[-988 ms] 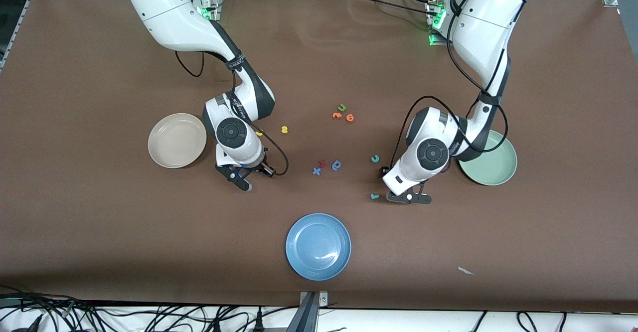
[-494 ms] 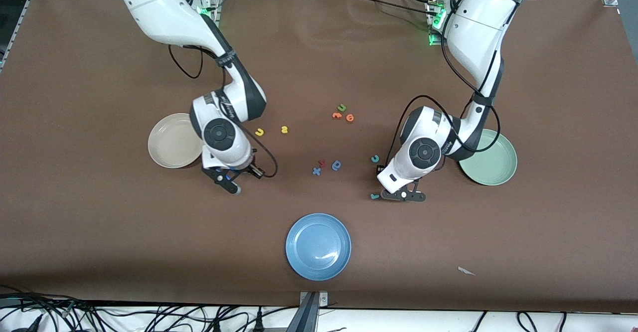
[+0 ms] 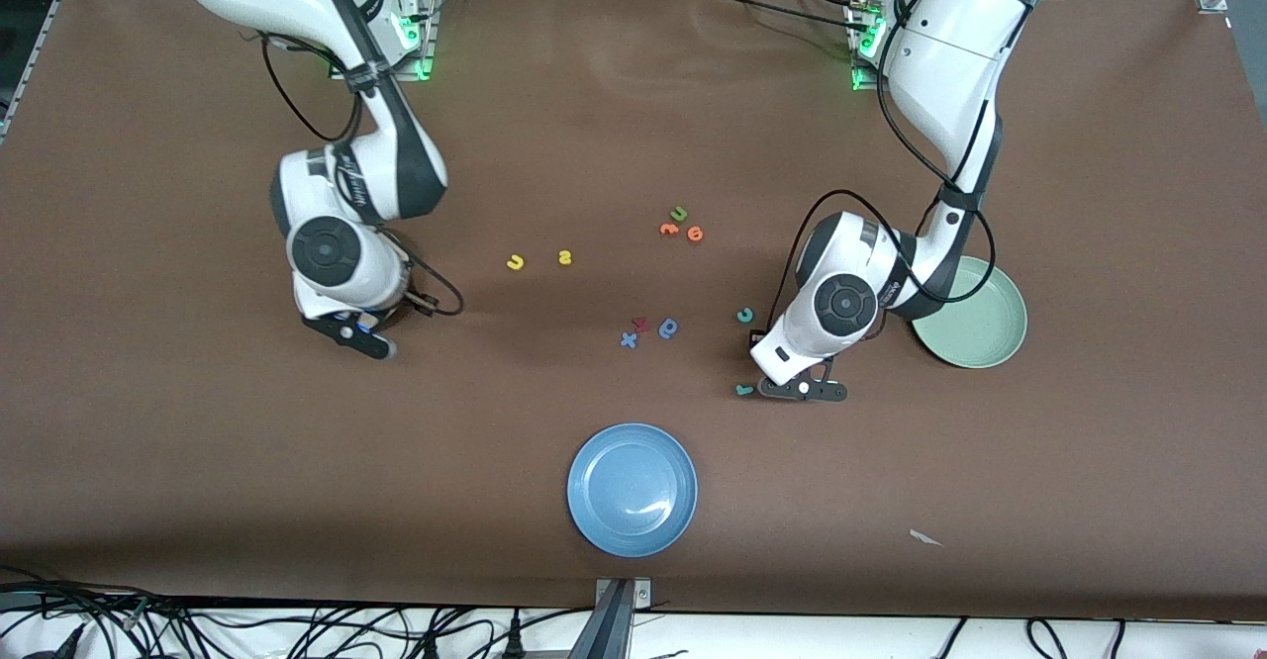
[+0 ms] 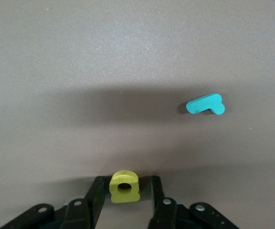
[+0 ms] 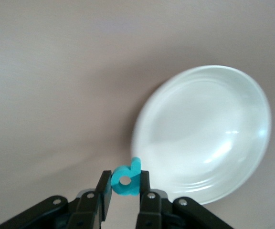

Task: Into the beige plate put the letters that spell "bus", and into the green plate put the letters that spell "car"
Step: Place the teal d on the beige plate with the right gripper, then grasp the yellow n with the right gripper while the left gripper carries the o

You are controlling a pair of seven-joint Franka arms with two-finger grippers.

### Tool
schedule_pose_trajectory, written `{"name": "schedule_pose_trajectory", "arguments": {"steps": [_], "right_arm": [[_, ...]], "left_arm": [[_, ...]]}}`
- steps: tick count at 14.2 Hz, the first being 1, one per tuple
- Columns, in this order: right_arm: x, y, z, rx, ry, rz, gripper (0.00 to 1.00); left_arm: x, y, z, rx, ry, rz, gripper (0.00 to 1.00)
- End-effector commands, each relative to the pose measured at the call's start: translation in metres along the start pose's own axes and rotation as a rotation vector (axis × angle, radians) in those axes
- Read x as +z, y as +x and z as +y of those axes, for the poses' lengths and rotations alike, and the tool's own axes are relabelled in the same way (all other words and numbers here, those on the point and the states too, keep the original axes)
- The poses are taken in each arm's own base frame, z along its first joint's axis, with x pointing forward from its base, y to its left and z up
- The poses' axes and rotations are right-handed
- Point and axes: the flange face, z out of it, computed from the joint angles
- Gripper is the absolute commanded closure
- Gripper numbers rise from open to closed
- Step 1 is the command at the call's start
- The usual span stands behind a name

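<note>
My left gripper is down at the brown table, its black fingers closing on the two sides of the yellow a, a small matte foam letter with a round hole through it. Just beside it on the cloth lies the teal r, flat, with soft rounded corners; from the front camera the teal r sits next to my left gripper, and the teal c lies a little farther from that camera. The green plate, smooth, shallow and pale mint, rests toward my left arm's end of the table, partly covered by my left wrist. My right gripper hangs in the air with its fingers clamped on the teal b, another small foam piece with a hole in its bowl, over the rim of the beige plate, which is glossy, round and cream-coloured. In the front view my right arm hides that plate completely. The yellow u and yellow s lie side by side on the felt-like cloth, well apart from both plates. I can read no writing beyond the letter shapes themselves.
</note>
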Motion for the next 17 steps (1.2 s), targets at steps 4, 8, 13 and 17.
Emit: {"name": "schedule_pose_trajectory", "arguments": {"steps": [4, 8, 13, 17], "right_arm": [[0.066, -0.012, 0.062, -0.060, 0.030, 0.024, 0.12], [0.030, -0.014, 0.052, -0.066, 0.049, 0.021, 0.01], [0.017, -0.067, -0.044, 0.070, 0.139, -0.013, 0.06], [0.032, -0.114, -0.109, 0.191, 0.197, 0.030, 0.14]], "left_arm": [[0.008, 0.003, 0.001, -0.003, 0.004, -0.001, 0.66], [0.011, 0.003, 0.001, -0.003, 0.005, -0.006, 0.71], [0.011, 0.003, 0.001, 0.000, 0.005, -0.006, 0.77], [-0.003, 0.009, -0.010, 0.004, 0.004, 0.012, 0.85]]}}
